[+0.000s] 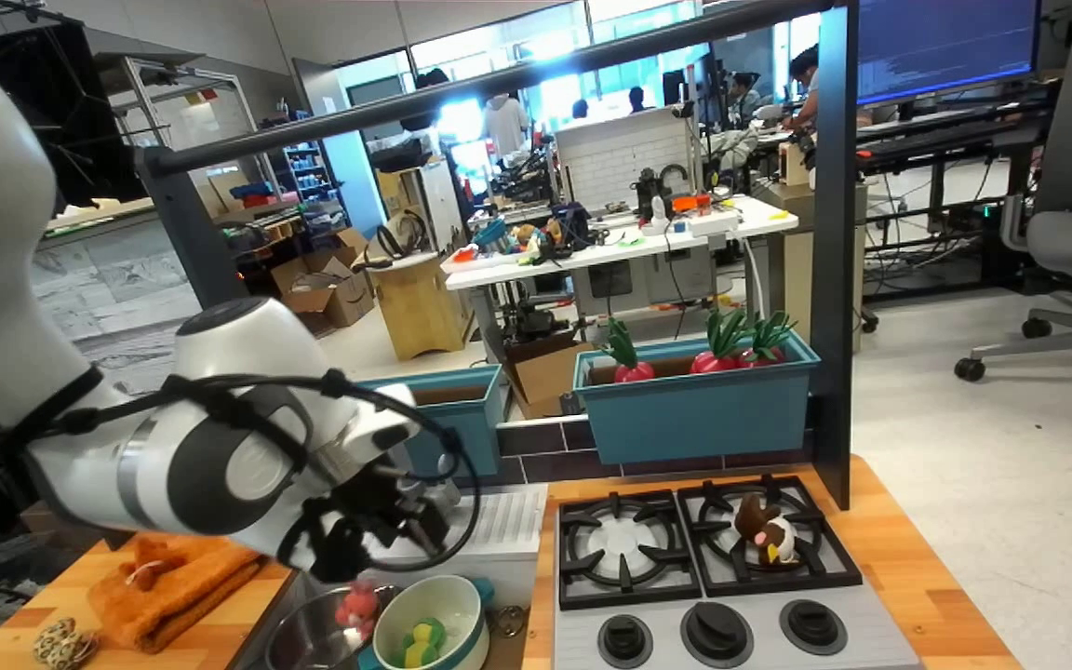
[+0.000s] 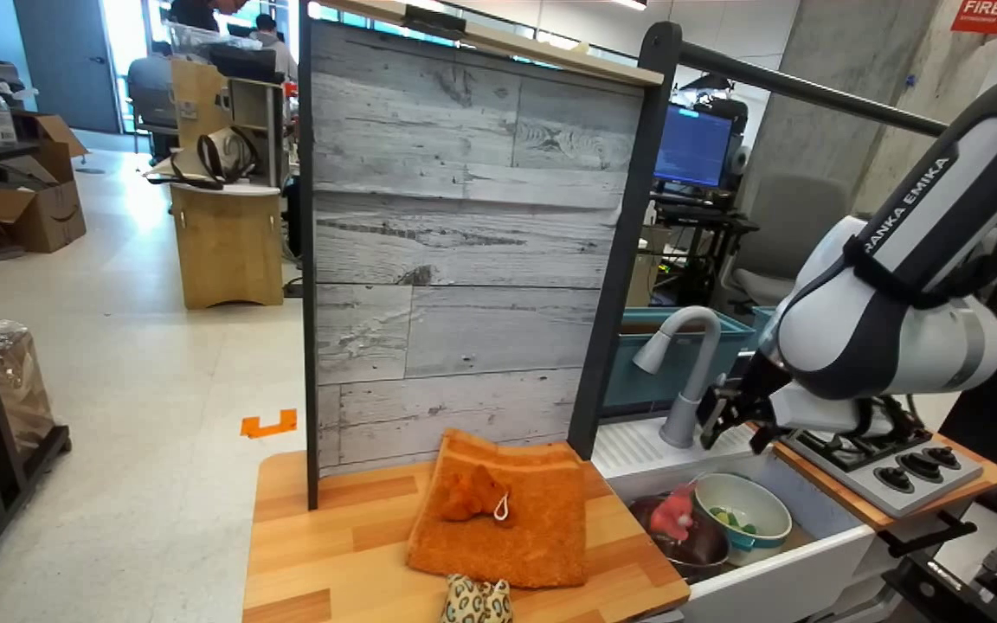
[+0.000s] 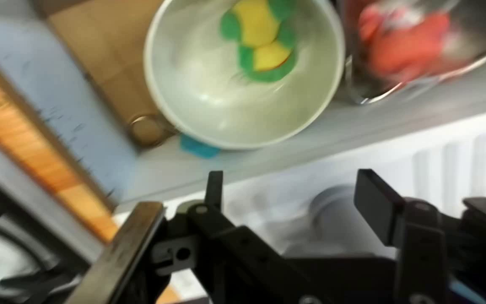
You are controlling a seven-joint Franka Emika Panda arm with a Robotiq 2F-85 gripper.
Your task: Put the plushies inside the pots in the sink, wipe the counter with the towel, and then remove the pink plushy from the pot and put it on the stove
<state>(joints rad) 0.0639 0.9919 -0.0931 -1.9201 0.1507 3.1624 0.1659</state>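
A pink plushy [image 1: 357, 609] is in the metal pot [image 2: 697, 564] in the sink; it also shows in the wrist view [image 3: 409, 44]. A green and yellow plushy [image 3: 264, 38] lies in the white and teal pot [image 3: 192, 97] beside it. The orange towel [image 2: 542, 536] lies folded on the wooden counter, with an orange plushy [image 2: 471, 493] on top. A leopard-print plushy [image 2: 477, 599] lies in front of the towel. A brown and white plushy [image 1: 764, 535] sits on the right burner of the stove [image 1: 666, 642]. My gripper [image 3: 291, 185] is open and empty, above the sink's back edge near the faucet.
The grey faucet [image 2: 691, 381] rises behind the sink, close to my gripper. A white ribbed drainboard [image 1: 503, 516] runs along the back. Teal planters [image 1: 694, 414] hang behind the stove and sink. Dark side posts [image 1: 834, 279] and a top bar frame the kitchen.
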